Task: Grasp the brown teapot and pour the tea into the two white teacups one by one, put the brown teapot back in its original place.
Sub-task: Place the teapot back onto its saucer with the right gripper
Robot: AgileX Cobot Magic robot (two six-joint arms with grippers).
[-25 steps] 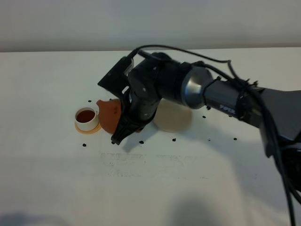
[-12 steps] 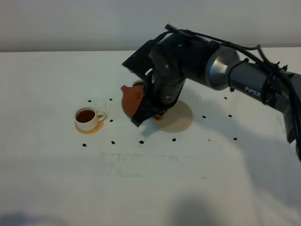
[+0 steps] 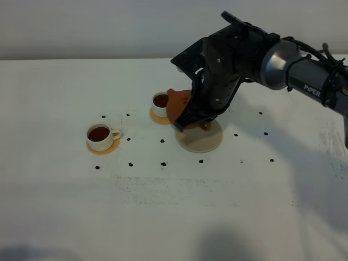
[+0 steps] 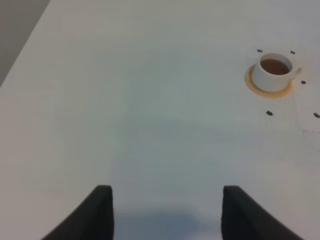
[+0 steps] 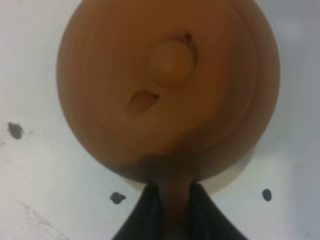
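Observation:
The brown teapot (image 3: 179, 105) hangs in my right gripper (image 3: 188, 122), just above the far-left part of the beige disc (image 3: 204, 140). In the right wrist view the teapot (image 5: 167, 85) is seen from above with its lid on, and the right gripper (image 5: 172, 216) is shut on its handle. One white teacup (image 3: 101, 135) holds brown tea on its orange coaster at the left. The second teacup (image 3: 161, 103), also holding tea, stands right beside the teapot's spout. My left gripper (image 4: 167, 212) is open and empty, with the left cup (image 4: 272, 72) far ahead of it.
Small black specks (image 3: 163, 163) are scattered on the white table (image 3: 174, 206) around the cups and disc. The right arm (image 3: 283, 62) reaches in from the right edge. The left arm does not show in the exterior high view.
My right gripper has carried the teapot from beside the left cup rightwards to above the beige disc. The second cup, hidden before, now shows.

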